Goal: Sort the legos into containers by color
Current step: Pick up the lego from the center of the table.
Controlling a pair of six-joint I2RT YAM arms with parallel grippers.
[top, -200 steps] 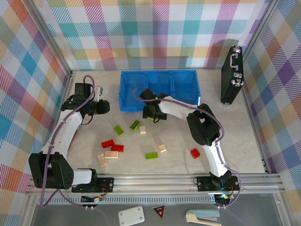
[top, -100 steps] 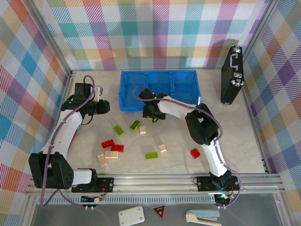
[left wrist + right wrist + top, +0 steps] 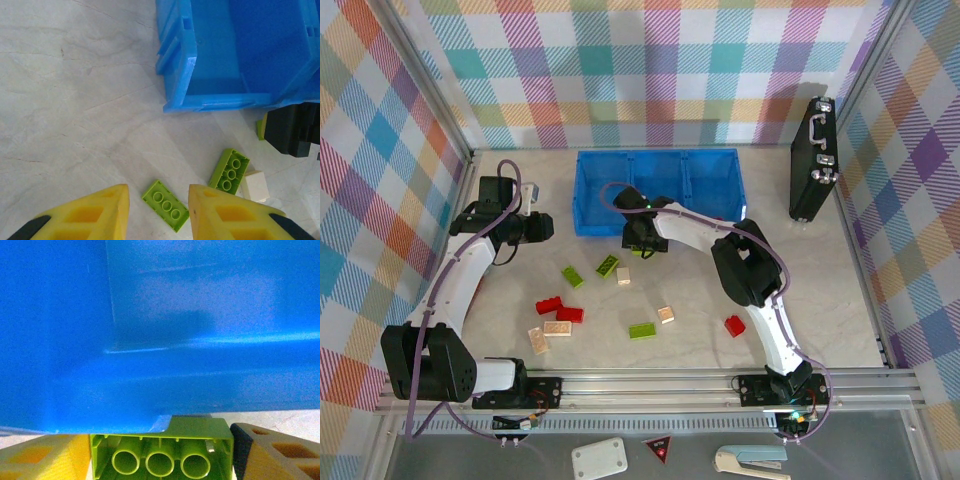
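Blue tray (image 3: pixel 705 190), right fingers (image 3: pixel 40 460) gripping lime brick (image 3: pixel 160 450) beside its near wall, left fingers (image 3: pixel 85 215) apart

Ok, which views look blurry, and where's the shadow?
Right wrist: the blue tray wall is soft, with a dark shadow patch; the green brick is sharper. Left wrist: the table veins are crisp, the left hand softer. Top external: sharp throughout.

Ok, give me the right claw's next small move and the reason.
Probably lift the right claw straight up. The lime green brick sits between its fingers, both against its sides, and the near wall of the blue tray stands directly ahead, so the brick likely has to clear that wall before it can go in.
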